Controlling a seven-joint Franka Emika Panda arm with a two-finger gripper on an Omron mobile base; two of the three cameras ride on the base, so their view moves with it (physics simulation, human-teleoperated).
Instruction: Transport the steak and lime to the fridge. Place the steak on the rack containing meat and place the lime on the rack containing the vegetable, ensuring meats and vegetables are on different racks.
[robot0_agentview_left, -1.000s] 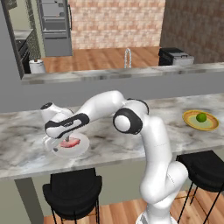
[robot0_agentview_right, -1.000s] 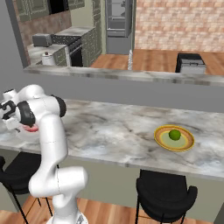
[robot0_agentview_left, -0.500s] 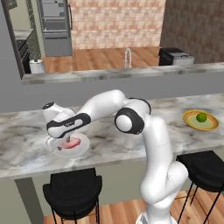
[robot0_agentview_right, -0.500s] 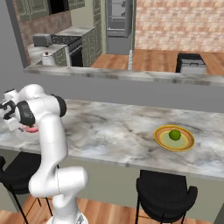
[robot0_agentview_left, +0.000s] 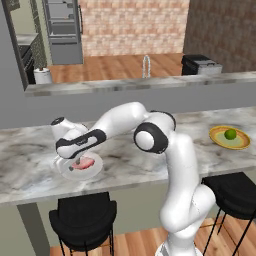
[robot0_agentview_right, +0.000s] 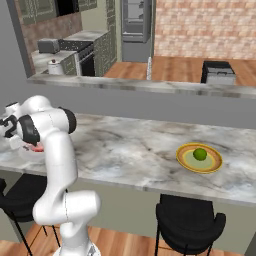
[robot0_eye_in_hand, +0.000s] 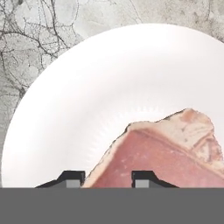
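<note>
The arm reaches low to the left over the marble surface (robot0_agentview_left: 125, 165), with its gripper (robot0_eye_in_hand: 107, 178) down on a white plate (robot0_eye_in_hand: 87, 96). The steak (robot0_eye_in_hand: 166, 153) lies flat on that plate, a pink slab with a paler, fatty corner. In the hand view the two dark fingers (robot0_eye_in_hand: 72, 178) stand on either side of the near edge of the meat, one at its rim and one over the slab; they are partly drawn together around it, but I cannot tell whether they already grip it. From the left base view the steak (robot0_agentview_left: 83, 163) shows as a pink patch on the plate (robot0_agentview_left: 92, 172) just under the hand (robot0_agentview_left: 75, 145). The lime (robot0_agentview_left: 230, 134) sits on a yellow dish (robot0_agentview_left: 240, 143) well apart, at the far right of the same surface. The grey fridge (robot0_agentview_left: 62, 32) stands open in the kitchen behind, beyond the raised ledge
</note>
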